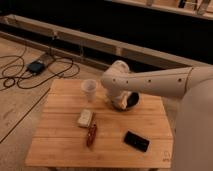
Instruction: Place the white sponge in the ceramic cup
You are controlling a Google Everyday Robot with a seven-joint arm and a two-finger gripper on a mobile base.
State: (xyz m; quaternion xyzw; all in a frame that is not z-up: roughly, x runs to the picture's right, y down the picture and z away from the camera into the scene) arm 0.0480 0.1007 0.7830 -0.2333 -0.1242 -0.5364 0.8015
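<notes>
Wooden table [55, 145], floor cables [20, 75] behind. Sponge [85, 118] lies flat mid-table, untouched, just in front of the cup [89, 90], which stands mouth up to receive it. Gripper [119, 102] hangs low at the bowl [133, 100], right of the cup; whether it grips anything, can't tell.

The white arm [155, 81] reaches in from the right over the wooden desk [59, 146], and its hand [118, 103] sits at the left side of the dark bowl [133, 99], near the upright ceramic cup [89, 90]. The white sponge [85, 118] lies flat in front of the cup, apart from the hand. A red-brown object [91, 135] lies just in front of the sponge, and a flat black object [136, 141] lies further right.
</notes>
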